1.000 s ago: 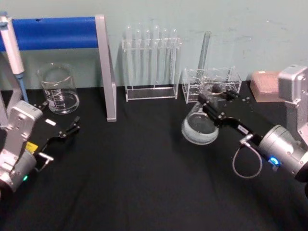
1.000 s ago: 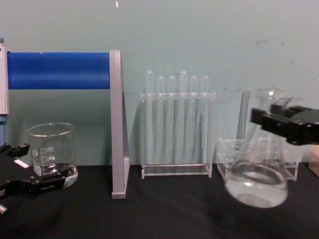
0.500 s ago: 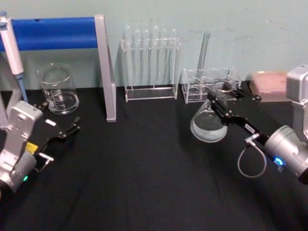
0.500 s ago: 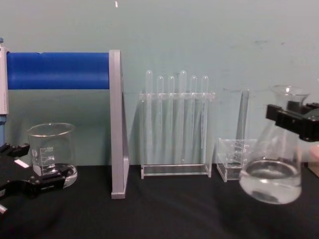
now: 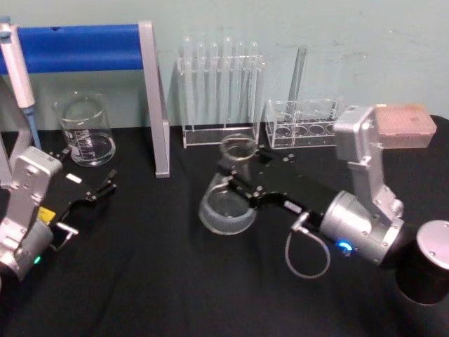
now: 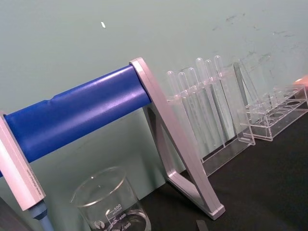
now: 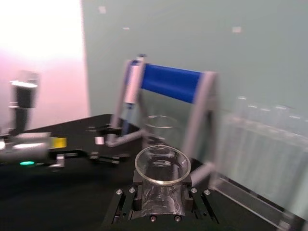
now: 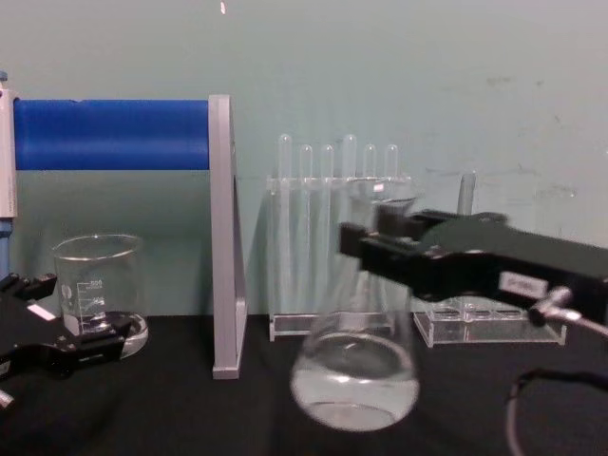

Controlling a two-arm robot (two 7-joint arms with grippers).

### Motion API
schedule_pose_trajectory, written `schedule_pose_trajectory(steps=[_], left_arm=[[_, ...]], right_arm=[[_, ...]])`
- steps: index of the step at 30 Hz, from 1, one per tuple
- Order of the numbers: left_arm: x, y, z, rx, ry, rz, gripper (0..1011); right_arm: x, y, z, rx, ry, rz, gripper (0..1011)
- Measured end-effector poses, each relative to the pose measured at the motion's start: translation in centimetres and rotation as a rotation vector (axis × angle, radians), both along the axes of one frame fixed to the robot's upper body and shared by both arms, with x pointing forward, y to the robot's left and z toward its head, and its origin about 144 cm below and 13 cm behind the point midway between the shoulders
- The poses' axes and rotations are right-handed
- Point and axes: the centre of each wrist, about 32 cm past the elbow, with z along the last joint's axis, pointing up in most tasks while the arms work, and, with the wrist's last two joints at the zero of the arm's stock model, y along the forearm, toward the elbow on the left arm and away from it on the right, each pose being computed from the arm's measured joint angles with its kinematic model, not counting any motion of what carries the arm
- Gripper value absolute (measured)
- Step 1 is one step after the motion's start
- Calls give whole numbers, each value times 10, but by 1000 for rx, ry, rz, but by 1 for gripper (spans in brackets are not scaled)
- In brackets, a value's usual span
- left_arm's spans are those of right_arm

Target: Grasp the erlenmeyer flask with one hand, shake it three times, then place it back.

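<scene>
Glass erlenmeyer flask [image 5: 226, 208] hangs below the right gripper [image 5: 239, 173], whose jaws clamp its neck; left gripper [image 5: 101, 189] idles well apart, jaws parted.

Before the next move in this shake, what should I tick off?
1. Grip: the right gripper has its fingers shut on the erlenmeyer flask neck: ok.
2. Spill: the liquid sits low, far below the rim: ok.
3. Room: flask apart from the test tube rack and the stand post: ok.
4. Other arm: the left gripper parked open near the beaker, away from the flask: ok.
5. Lift: flask base off the table: ok.
</scene>
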Motion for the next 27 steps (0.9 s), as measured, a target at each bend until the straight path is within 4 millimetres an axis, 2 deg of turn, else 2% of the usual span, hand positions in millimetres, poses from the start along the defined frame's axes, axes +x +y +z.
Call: schedule_pose_trajectory(steps=[7, 15, 22, 27], left_arm=[[0, 0, 0, 0, 0, 0, 1001], [0, 0, 0, 0, 0, 0, 1001], [0, 0, 0, 0, 0, 0, 1001], [0, 0, 0, 0, 0, 0, 1001]], right_arm=[[4, 18, -1, -6, 4, 111, 456], [3, 20, -3, 9, 0, 106, 456], [-4, 4, -3, 25, -17, -31, 456], [-14, -19, -2, 35, -29, -199, 456]])
